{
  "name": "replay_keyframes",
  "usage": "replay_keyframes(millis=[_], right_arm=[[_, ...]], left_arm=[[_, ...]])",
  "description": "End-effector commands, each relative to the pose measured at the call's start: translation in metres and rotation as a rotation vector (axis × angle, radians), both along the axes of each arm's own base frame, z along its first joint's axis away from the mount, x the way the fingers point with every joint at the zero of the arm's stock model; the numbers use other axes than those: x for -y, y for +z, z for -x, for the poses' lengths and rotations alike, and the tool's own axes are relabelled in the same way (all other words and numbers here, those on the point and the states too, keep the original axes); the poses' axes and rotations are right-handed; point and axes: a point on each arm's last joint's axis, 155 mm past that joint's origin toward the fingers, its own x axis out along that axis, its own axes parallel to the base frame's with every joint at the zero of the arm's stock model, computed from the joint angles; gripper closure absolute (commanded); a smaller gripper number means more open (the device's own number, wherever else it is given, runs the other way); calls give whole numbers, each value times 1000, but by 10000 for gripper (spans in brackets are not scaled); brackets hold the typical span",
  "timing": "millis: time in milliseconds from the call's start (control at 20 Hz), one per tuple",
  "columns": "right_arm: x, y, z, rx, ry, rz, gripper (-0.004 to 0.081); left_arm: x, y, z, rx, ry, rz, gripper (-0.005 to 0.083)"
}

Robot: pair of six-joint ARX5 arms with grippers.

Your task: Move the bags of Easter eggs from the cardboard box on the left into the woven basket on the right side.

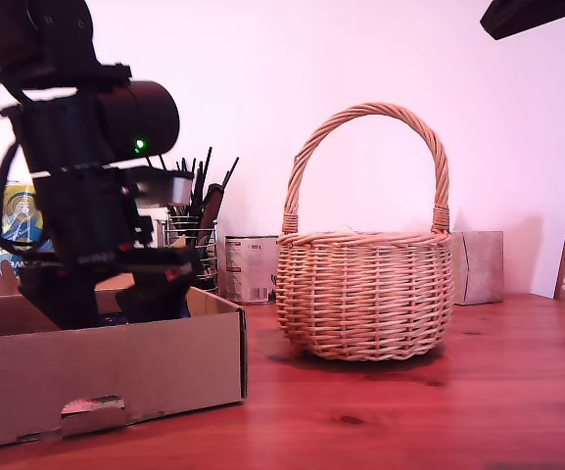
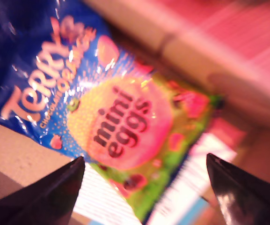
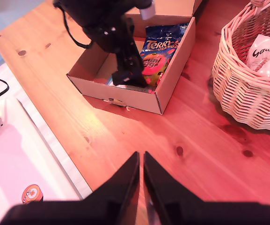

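Flat in cardboard box [image 3: 172,79], egg bag [image 2: 125,122], lengthwise

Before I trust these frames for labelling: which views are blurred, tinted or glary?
First wrist view: motion-blurred, glare on the egg bag. Exterior view: sharp, pink cast, my first gripper a dark silhouette in the cardboard box. Second wrist view: clear, reddish on the table.
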Motion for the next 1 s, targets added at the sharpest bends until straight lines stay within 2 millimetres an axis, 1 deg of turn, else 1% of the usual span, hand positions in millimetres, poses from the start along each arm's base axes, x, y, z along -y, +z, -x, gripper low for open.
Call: replay_keyframes(millis=[0,150,200,250,300,400,450,500,550,650,750,850,950], right_arm=[[-1,3,1,15,12,-6,782],[-1,3,1,14,12,-7,782],[-1,3,1,14,12,-7,782],[-1,3,1,14,12,-7,782],[-1,3,1,14,12,-7,782],[-1,3,1,13,12,-7,782],[-1,3,1,13,12,-7,782],[-1,3,1,13,12,-7,782],[-1,3,1,13,12,-6,782],[-1,2,2,11,12,-5,783],[-1,2,2,9,12,-4,782],[-1,1,2,7,12,-3,783],[-1,1,2,7,12,-3,782]], left_arm=[[0,-17,0,-25,-4,-20,25],[-2,-27,5,-57,-5,-36,38],[-2,-29,5,-62,-5,-39,78],[-3,-30,6,-66,-8,-42,146],[-4,-31,8,-73,-8,-46,256],[-5,-31,9,-79,-13,-51,518],[-5,-31,9,-78,-14,-51,595],[-5,-31,9,-76,-23,-53,634],[-5,-31,8,-74,-28,-53,648],[-5,-30,8,-73,-40,-56,648],[-6,-23,9,-72,-46,-59,648],[-6,-10,9,-60,-51,-54,648],[-7,9,10,-39,-51,-43,648]])
